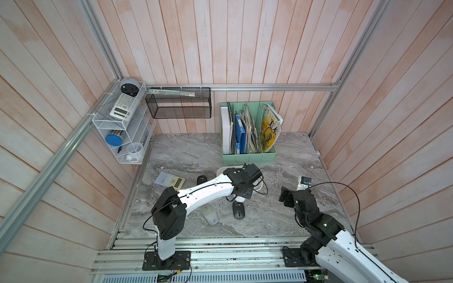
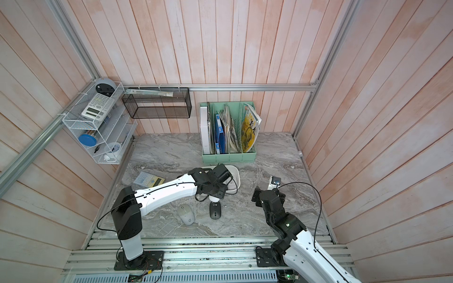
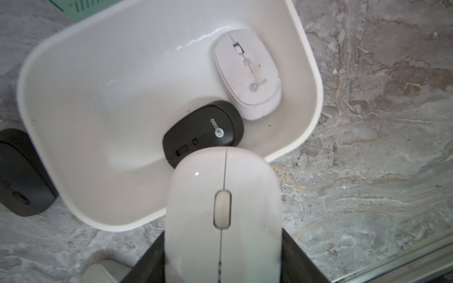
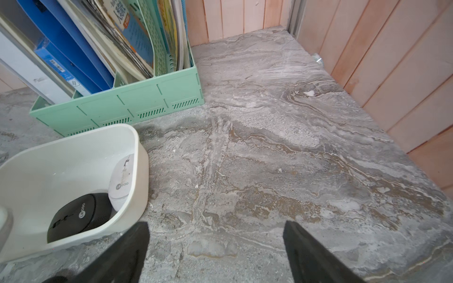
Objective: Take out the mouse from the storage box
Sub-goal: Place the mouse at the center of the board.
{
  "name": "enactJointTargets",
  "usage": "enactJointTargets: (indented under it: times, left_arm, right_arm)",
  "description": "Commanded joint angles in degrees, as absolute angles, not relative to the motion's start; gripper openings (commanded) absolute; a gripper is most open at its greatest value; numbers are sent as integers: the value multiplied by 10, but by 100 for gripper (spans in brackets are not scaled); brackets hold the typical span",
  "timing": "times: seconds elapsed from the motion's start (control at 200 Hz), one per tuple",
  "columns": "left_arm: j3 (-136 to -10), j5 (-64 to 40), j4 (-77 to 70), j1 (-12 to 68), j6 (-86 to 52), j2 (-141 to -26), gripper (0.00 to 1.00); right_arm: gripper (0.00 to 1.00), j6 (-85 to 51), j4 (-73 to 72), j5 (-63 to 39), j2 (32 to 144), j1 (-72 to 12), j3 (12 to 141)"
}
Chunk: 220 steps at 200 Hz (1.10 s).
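Though blurred, clamped between half-open jaws of left gripper (image 3: 220, 267): glossy white oval mouse (image 3: 223, 208), seemingly outside shallow white plastic storage box (image 3: 98, 110). Left inside: black mouse (image 3: 203, 132), flat white mouse (image 3: 247, 78). Right gripper (image 4: 215, 227) agape, empty.

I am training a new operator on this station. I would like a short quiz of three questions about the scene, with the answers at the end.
1. How many mice lie inside the storage box?
2. True or false: the right pincer holds a mouse.
3. Which colour is the held mouse in the left pincer? A black, B white, C grey.

Key
1. Two: a black mouse and a white mouse.
2. False: it is open and empty.
3. B.
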State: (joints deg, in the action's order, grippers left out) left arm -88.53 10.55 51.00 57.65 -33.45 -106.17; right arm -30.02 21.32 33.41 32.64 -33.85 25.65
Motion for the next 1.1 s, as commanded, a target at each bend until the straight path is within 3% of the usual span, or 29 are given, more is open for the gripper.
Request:
enactJointTargets:
  times: [0.0,0.25,0.785,1.095]
  left_arm:
    - [-874,100,472,609,-390,-1068,55]
    - [-906,105,447,654,-429,-1134,55]
    - [-963,83,436,671,-444,-1237,55]
    - [-961,88,434,672,-443,-1238,72]
  right_arm:
    - [93,-316,242,373,294,-334,243]
    - [94,-322,254,386,257,-331,236]
    - [95,-327,263,392,248,-328,236]
    - [95,-328,259,390,252,-326,234]
